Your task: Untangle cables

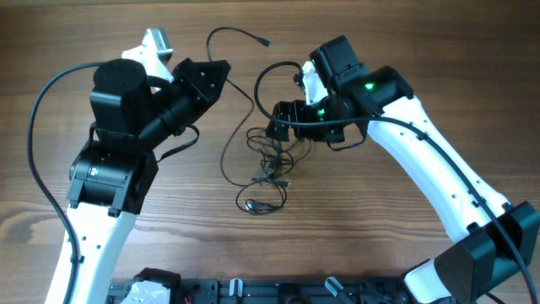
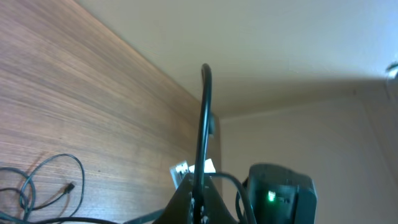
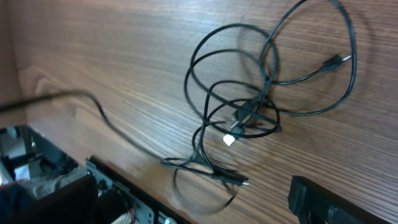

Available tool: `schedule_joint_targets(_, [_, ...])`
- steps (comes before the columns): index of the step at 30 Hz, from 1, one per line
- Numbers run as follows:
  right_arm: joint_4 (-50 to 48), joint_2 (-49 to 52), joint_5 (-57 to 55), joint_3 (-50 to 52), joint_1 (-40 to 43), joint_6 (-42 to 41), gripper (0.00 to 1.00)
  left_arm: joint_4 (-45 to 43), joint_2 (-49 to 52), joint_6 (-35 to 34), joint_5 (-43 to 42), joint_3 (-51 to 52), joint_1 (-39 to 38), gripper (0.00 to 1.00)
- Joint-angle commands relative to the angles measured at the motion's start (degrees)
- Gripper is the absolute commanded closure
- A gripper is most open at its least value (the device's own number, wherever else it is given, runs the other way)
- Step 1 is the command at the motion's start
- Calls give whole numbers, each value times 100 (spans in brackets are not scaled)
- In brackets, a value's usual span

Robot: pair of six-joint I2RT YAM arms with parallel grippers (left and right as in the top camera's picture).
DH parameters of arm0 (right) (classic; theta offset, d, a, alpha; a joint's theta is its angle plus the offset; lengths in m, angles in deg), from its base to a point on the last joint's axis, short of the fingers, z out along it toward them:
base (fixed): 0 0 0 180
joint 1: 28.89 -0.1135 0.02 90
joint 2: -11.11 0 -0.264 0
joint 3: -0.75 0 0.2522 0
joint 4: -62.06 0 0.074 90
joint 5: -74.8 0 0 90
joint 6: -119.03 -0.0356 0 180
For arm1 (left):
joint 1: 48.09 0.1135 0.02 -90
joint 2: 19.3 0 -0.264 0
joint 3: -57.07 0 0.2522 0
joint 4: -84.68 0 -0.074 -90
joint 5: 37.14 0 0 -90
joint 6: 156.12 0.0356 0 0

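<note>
Left fingers clenched on one of the cables; right fingers released. Pinch knot at 6 o'clock, pull slowly.

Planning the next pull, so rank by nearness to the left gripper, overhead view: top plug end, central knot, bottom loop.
From the left gripper:
1. Top plug end, beyond its tip.
2. Central knot, mid-table.
3. Bottom loop, below the knot.

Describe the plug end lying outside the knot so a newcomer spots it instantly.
Above the wooden table, look at the middle of the far side. A thin black strand arcs from the shut left gripper to a small plug. Unlike the plugs inside the tangle, it hangs alone in the air.
</note>
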Motion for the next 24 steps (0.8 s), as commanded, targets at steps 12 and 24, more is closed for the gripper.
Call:
schedule_joint_targets(12, [-1808, 125, -55, 1735, -699, -155, 0, 739, 11, -516, 409, -42, 341, 96])
schedule_joint_targets(24, [-2719, 706, -970, 1808, -1268, -494, 3, -848, -398, -1515, -258, -42, 544, 96])
